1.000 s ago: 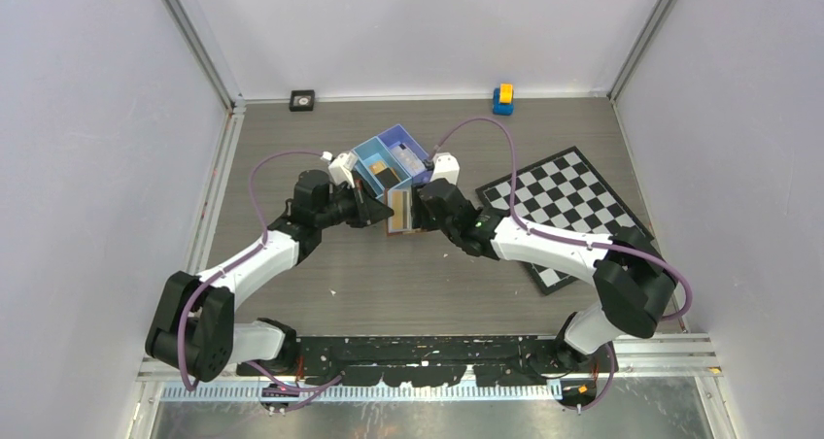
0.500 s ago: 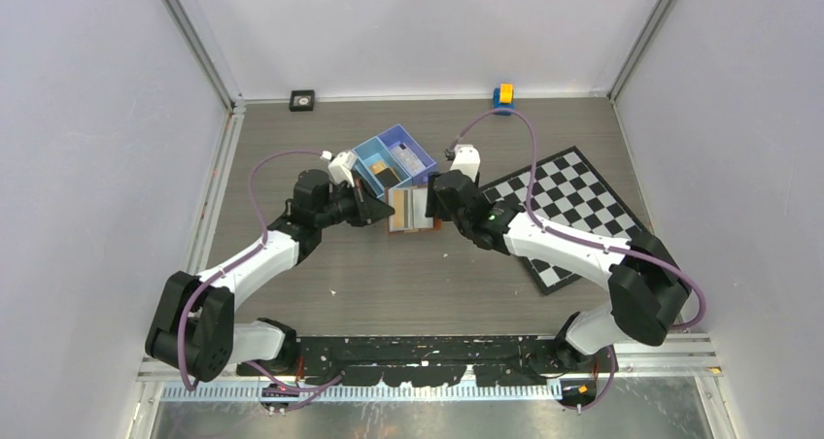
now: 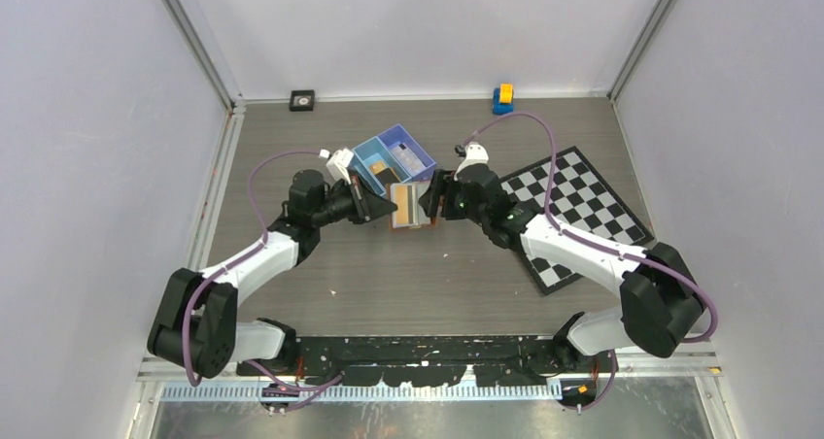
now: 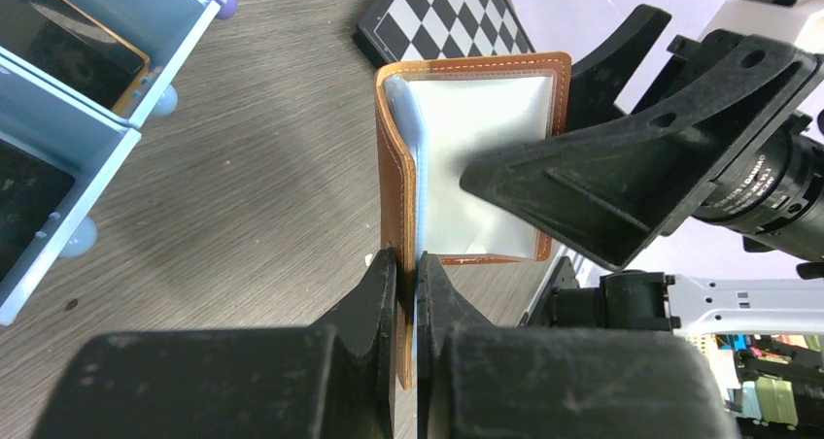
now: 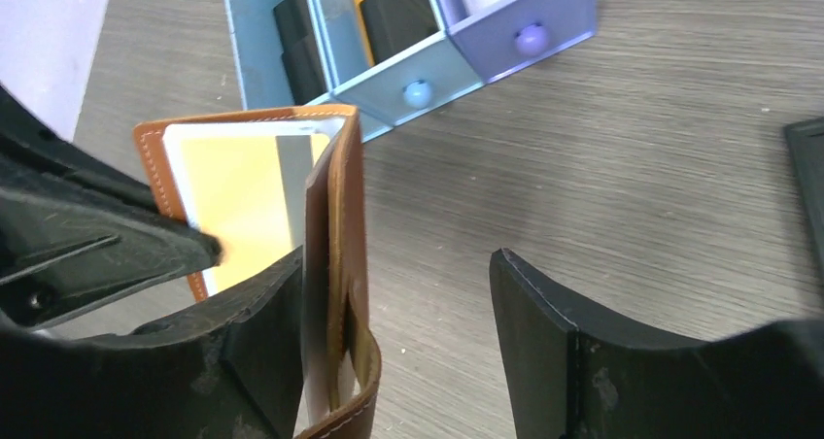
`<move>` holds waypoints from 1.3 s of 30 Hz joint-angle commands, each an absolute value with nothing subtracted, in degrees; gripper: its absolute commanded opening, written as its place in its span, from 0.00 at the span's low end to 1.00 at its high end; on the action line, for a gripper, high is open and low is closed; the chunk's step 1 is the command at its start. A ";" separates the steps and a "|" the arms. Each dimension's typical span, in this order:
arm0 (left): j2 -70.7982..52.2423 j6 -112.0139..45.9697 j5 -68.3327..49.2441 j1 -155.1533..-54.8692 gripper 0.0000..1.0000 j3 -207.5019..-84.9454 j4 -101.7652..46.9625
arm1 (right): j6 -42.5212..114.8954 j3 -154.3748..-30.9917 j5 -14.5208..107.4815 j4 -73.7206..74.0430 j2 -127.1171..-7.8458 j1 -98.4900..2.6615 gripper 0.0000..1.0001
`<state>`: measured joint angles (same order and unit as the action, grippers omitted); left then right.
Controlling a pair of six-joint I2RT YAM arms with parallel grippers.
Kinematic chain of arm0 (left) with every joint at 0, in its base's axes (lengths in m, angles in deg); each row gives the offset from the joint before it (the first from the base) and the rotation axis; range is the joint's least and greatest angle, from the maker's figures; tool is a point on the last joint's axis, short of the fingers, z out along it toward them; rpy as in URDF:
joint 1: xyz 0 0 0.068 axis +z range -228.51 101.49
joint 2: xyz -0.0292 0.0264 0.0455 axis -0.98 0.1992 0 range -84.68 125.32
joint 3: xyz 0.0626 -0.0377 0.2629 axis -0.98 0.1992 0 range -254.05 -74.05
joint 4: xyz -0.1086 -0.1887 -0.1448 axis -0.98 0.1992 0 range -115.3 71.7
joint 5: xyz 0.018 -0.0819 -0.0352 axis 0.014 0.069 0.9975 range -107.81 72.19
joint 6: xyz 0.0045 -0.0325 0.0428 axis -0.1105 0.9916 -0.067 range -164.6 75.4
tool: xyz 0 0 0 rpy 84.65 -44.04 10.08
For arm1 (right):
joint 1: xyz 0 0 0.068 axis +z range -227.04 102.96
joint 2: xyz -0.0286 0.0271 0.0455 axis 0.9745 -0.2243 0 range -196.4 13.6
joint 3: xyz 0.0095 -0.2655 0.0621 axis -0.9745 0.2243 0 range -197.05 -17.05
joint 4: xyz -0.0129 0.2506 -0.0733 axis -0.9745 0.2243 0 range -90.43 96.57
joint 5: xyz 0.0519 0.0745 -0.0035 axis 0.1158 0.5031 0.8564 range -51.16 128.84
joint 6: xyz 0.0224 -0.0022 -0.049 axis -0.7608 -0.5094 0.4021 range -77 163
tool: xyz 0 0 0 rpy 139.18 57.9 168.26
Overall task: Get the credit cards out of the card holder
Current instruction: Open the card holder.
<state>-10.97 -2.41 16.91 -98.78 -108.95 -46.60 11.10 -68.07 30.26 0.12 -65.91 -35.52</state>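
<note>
Surrounding things: a blue tray (image 3: 389,155) with three compartments stands just behind the work spot, with dark items in its bins. A chequered board (image 3: 575,211) lies flat to the right, partly under the right arm. A small black square object (image 3: 302,100) and a blue and yellow block (image 3: 502,97) sit by the back wall, well apart from the arms.
Blocking: in the left wrist view, a black finger (image 4: 583,186) of the right gripper crosses in front of the holder's pale inside. The tray's near corner is close behind the holder.
Surface: a table (image 3: 321,264) of grey-brown wood grain.
Room: plain pale walls (image 3: 97,118) on three sides, with metal rails in the corners.
Card holder (image 3: 410,206): brown with pale stitching, open like a book and standing on edge between the two grippers, just in front of the tray. Whether it touches the table cannot be told.
Inside: one half shows a whitish pocket face. The other half shows an orange card (image 5: 243,196) tucked in it.
Left gripper (image 4: 408,264): fingers pressed together, pinching one brown cover at its edge.
Right gripper (image 5: 394,264): fingers spread wide. One finger lies against the other cover and the second finger stands well apart from it.
</note>
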 commanded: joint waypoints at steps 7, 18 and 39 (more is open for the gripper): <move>-11.49 1.00 20.62 -97.76 0.00 -107.94 -55.94 | 8.61 -69.03 37.74 -5.66 -67.97 -35.52 0.27; -7.83 4.97 25.49 -97.76 0.12 -107.72 -63.88 | 6.07 -68.92 47.63 -10.81 -71.47 -36.27 0.03; -7.06 5.62 26.05 -97.77 0.21 -107.68 -64.85 | 5.59 -68.12 48.94 -12.71 -70.87 -36.37 0.01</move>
<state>-6.91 4.83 23.71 -97.43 -107.29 -59.69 6.56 -68.12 46.26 -8.73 -71.85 -36.77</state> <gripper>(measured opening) 0.202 0.123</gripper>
